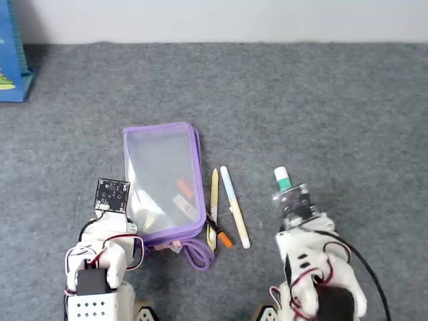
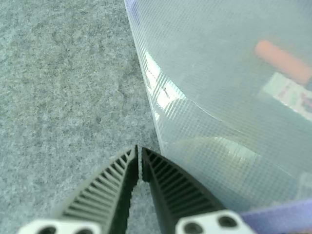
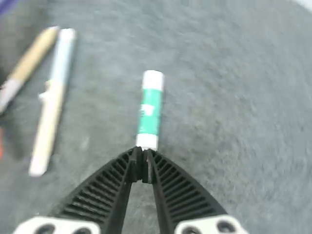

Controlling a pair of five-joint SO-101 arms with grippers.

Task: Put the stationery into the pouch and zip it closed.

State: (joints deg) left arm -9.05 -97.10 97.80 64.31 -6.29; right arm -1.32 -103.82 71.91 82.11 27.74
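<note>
On the grey carpeted table, left of centre, a flat clear-plastic pouch with purple trim (image 1: pixel 157 154) lies on its broad face, its purple wrist strap (image 1: pixel 198 255) looped out at the end nearest the arms. Through the mesh-textured plastic (image 2: pixel 219 97) an orange stick-shaped item (image 1: pixel 185 188) and a small white printed piece (image 1: pixel 184 204) already show inside, so the job looks partly done. How far the zip stands open I cannot tell.

Just beside the pouch's long purple edge lie a slim yellow pen (image 1: pixel 214 199) and a pale blue and cream pen (image 1: pixel 235 208), roughly parallel, with a short orange-tipped piece (image 1: pixel 225 239) near their close ends. They probably sit there as the next things to go in.

Farther out toward the right arm, apart from the pens, lies a white glue stick with a green label (image 1: pixel 282 178). It rests on its side, and its smooth round body would likely roll if nudged.

The right gripper (image 3: pixel 143 168) sits low at the near end of the glue stick (image 3: pixel 149 109), fingers pressed together and holding nothing; it would need to spread before it could take the stick. The left gripper (image 2: pixel 139 161) is likewise pinched closed and empty, over the carpet just beside the pouch's outer edge, perhaps placed to steady it.

A blue box (image 1: pixel 12 60) stands at the table's far left corner.
</note>
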